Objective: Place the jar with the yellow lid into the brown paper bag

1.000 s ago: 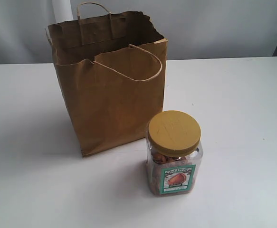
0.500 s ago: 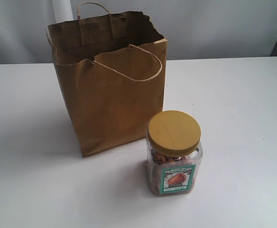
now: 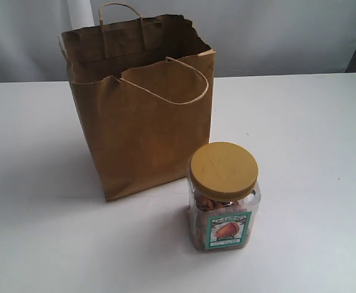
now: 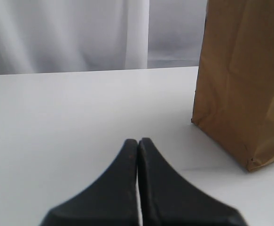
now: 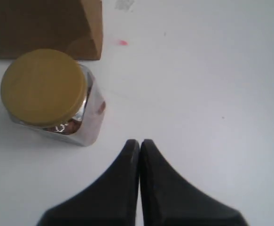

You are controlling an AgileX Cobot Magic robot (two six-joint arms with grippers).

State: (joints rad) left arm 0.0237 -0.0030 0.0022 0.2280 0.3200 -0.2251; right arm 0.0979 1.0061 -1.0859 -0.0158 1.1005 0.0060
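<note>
Two things stand on the white table [image 3: 312,140]: the brown paper bag [image 3: 142,131] and the yellow-lidded jar [image 3: 223,198]. The bag is upright with its mouth open, its top rim ragged, and one of its twisted cord handles [image 3: 187,85] flopped down over the near face. The jar is upright just beside the bag's near right corner in the exterior view, with its mustard lid [image 3: 223,170] screwed on and its green-bordered label [image 3: 228,229] facing the camera. Brown nuts show through the clear wall. My left gripper [image 4: 137,141] has its two black fingers pressed together with nothing between them. It sits low over bare table, with a creased side of the bag near it and a pale curtain [image 4: 57,33] behind. My right gripper [image 5: 139,141] is likewise closed tight and empty. It looks down on the table near the jar but not touching it, and a bottom corner of the bag lies just past the jar's lid.
</note>
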